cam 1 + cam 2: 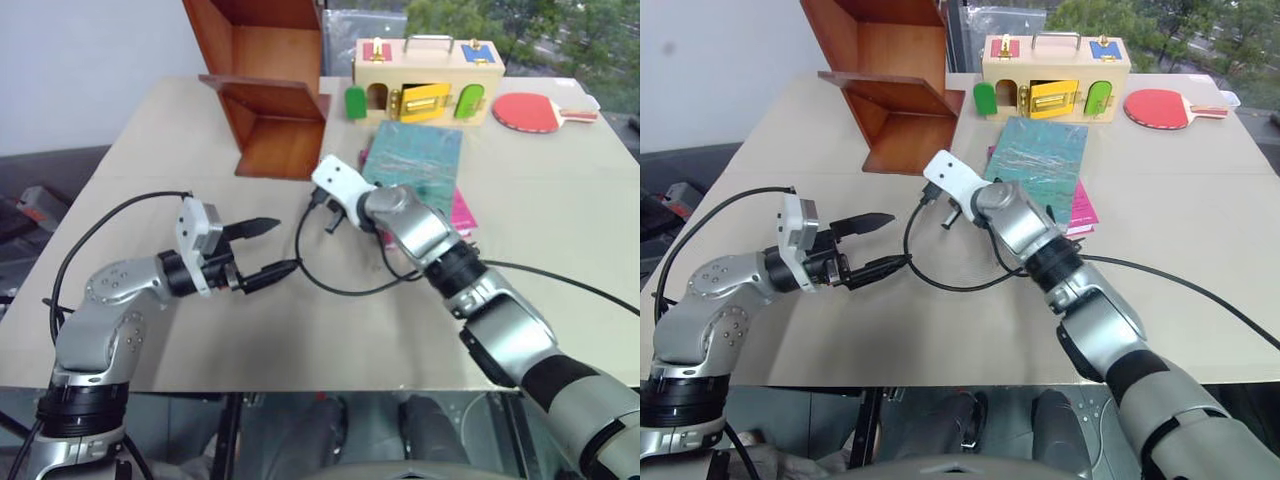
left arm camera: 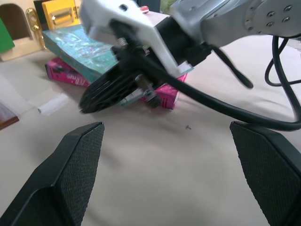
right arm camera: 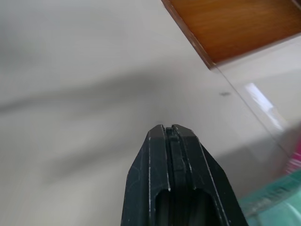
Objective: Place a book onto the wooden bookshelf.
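Observation:
The teal-green book [image 1: 415, 155] lies flat on a magenta-pink book [image 1: 462, 213] at mid table. The wooden bookshelf [image 1: 270, 90], reddish-brown, stands at the far left of the table, tilted, with open boards. My right gripper [image 2: 94, 100] is shut with nothing in it. It hovers over the tabletop by the book's near-left edge, between book and shelf. Its closed fingers [image 3: 171, 141] point at bare table below the shelf's corner [image 3: 235, 23]. My left gripper [image 1: 287, 245] stands open and empty, nearer the front, aimed level toward the right gripper.
A pale wooden box [image 1: 428, 75] with coloured doors stands behind the books. A red table tennis paddle [image 1: 530, 112] lies at the far right. A black cable [image 1: 340, 288] loops above the table between the arms. The table's front edge [image 1: 300, 385] is near.

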You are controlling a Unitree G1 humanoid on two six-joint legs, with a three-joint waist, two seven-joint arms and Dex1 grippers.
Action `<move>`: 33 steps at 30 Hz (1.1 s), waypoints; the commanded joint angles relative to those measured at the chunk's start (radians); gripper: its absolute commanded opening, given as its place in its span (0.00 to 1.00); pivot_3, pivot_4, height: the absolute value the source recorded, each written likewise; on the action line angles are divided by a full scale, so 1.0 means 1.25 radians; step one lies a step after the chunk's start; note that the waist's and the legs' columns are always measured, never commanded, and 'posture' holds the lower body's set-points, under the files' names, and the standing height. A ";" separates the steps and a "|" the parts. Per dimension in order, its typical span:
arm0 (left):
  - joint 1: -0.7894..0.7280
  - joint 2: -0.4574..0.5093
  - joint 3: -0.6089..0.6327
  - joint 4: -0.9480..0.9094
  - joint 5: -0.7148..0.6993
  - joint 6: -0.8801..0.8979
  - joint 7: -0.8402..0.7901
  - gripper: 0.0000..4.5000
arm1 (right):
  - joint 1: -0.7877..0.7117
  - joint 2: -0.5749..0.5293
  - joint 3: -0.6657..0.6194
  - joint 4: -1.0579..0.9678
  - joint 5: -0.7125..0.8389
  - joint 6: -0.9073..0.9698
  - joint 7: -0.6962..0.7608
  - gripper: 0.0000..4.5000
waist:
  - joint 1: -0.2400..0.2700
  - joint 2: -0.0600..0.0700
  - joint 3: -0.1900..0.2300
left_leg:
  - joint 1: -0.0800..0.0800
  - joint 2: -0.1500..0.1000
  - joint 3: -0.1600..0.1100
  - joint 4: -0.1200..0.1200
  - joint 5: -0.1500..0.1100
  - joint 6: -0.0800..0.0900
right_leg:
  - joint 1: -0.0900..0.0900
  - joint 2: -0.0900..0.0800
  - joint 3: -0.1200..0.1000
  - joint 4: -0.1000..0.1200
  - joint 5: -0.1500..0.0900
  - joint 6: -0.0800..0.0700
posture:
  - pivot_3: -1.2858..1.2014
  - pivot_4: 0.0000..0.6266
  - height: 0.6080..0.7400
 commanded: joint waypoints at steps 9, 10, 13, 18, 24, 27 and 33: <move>-0.068 -0.015 -0.015 0.020 -0.011 -0.014 -0.007 1.00 | 0.163 -0.160 0.056 -0.389 -0.042 0.237 0.054 0.02 | 0.003 0.000 0.000 | 0.000 0.000 0.001 0.000 0.000 0.000 | 0.000 -0.001 0.000 0.000 0.000 0.000 | 0.52 0.24 1.00; -0.075 -0.017 -0.020 0.027 -0.008 -0.016 -0.011 1.00 | 0.178 -0.176 0.046 -0.427 -0.037 0.262 0.056 0.02 | 0.004 0.000 0.000 | 0.000 0.000 0.001 0.000 0.000 0.000 | 0.000 -0.001 0.000 0.000 0.000 0.000 | 0.52 0.24 1.00; -0.091 -0.022 -0.031 0.043 -0.002 -0.022 -0.020 1.00 | 0.215 -0.197 -0.021 -0.542 0.003 0.343 0.061 0.02 | 0.003 0.000 0.000 | 0.000 0.000 0.001 0.000 0.000 0.000 | -0.001 -0.001 0.001 0.000 0.000 0.000 | 0.52 0.24 1.00; -0.110 -0.029 -0.042 0.061 0.003 -0.027 -0.025 1.00 | 0.173 -0.106 -0.268 -0.680 0.141 0.453 0.076 0.02 | 0.002 0.000 0.000 | -0.001 0.001 0.001 0.000 0.000 0.000 | -0.001 -0.003 0.002 0.000 0.000 0.000 | 0.52 0.24 1.00; -0.127 -0.043 -0.050 0.067 0.009 -0.028 -0.024 1.00 | 0.021 -0.193 -0.396 -0.382 0.065 0.297 -0.077 0.02 | 0.021 -0.002 -0.001 | 0.000 0.000 0.002 0.000 0.000 0.000 | -0.001 0.000 0.002 0.001 0.001 -0.001 | 0.52 0.24 1.00; -0.129 -0.050 -0.050 0.061 0.009 -0.027 -0.016 1.00 | -0.026 -0.264 -0.371 -0.135 0.019 0.080 -0.103 0.02 | 0.025 -0.003 -0.001 | 0.000 0.000 0.002 0.000 0.000 0.000 | 0.000 -0.002 0.001 0.000 0.001 -0.001 | 0.52 0.24 1.00; -0.112 -0.060 -0.042 0.031 0.003 -0.020 0.006 1.00 | -0.114 -0.324 -0.253 0.382 -0.111 -0.416 -0.120 0.02 | -0.005 -0.002 0.000 | -0.001 0.000 0.006 -0.002 0.000 0.000 | -0.002 -0.005 0.005 0.000 0.001 -0.001 | 0.52 0.24 1.00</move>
